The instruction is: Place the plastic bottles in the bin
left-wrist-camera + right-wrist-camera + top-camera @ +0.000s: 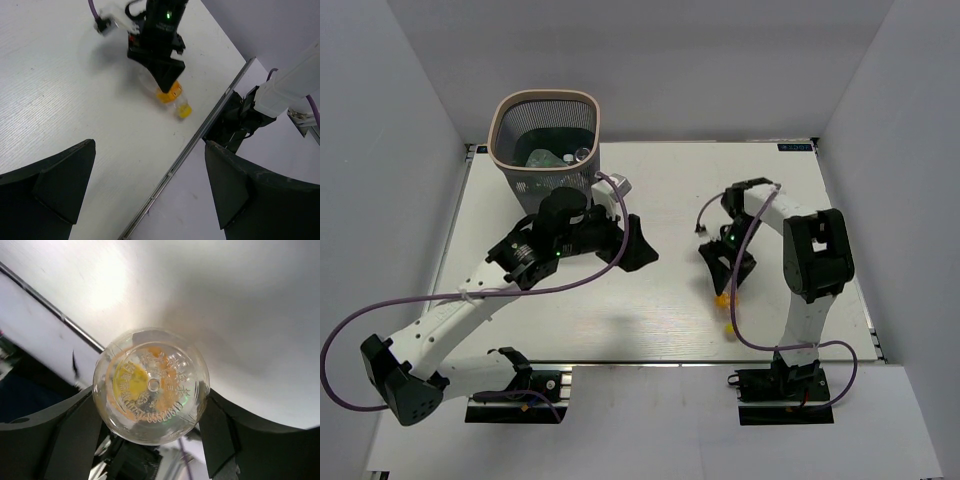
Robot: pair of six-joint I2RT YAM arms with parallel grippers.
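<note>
Clear plastic, an orange label and a yellow cap are seen on one bottle. It is squeezed between the fingers of the right gripper, well to the right of the bin and nearer the arm bases. Its round bottom is turned toward the right wrist camera. Whether it is lifted off the table cannot be told. The left gripper is held wide open with nothing in it, just beside the bin on its near right side. Other bottles are seen lying inside the bin.
</note>
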